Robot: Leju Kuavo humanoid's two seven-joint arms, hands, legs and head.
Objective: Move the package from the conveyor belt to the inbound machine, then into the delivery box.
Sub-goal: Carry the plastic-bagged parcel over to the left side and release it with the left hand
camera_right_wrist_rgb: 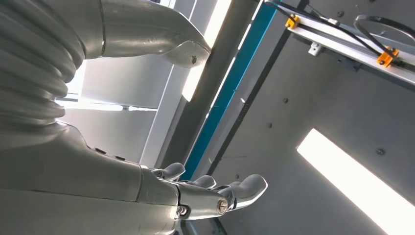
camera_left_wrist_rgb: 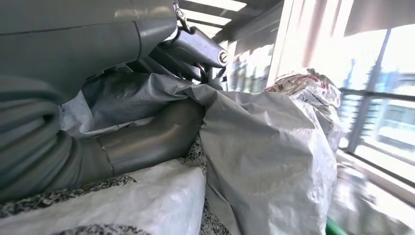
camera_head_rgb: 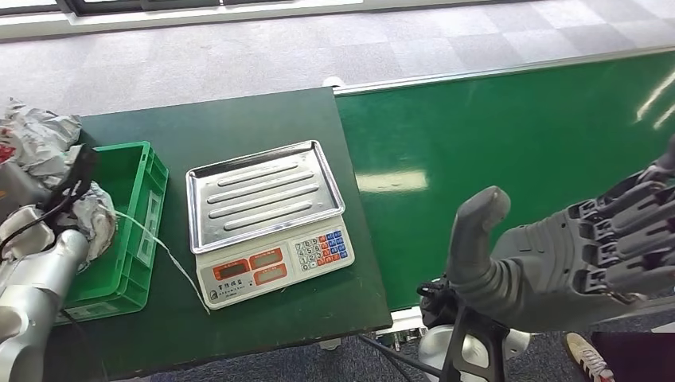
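Note:
A crumpled grey-and-white package (camera_head_rgb: 99, 216) hangs over the left side of the green delivery box (camera_head_rgb: 139, 239), and my left hand (camera_head_rgb: 78, 169) grips it. The left wrist view shows the thumb and fingers of that hand (camera_left_wrist_rgb: 147, 134) pinching the grey plastic of the package (camera_left_wrist_rgb: 264, 147). A silver-trayed scale, the inbound machine (camera_head_rgb: 267, 215), stands bare on the dark table just right of the box. My right hand (camera_head_rgb: 573, 259) is held palm up over the near edge of the green conveyor belt (camera_head_rgb: 517, 143). In the right wrist view its fingers (camera_right_wrist_rgb: 235, 191) are spread and hold nothing.
More crumpled grey bags (camera_head_rgb: 36, 139) lie at the far left behind the box. The dark green table (camera_head_rgb: 239, 119) carries the box and the scale. A thin white cord (camera_head_rgb: 171, 259) runs from the box towards the scale. A person's shoe (camera_head_rgb: 591, 358) is on the floor at the bottom right.

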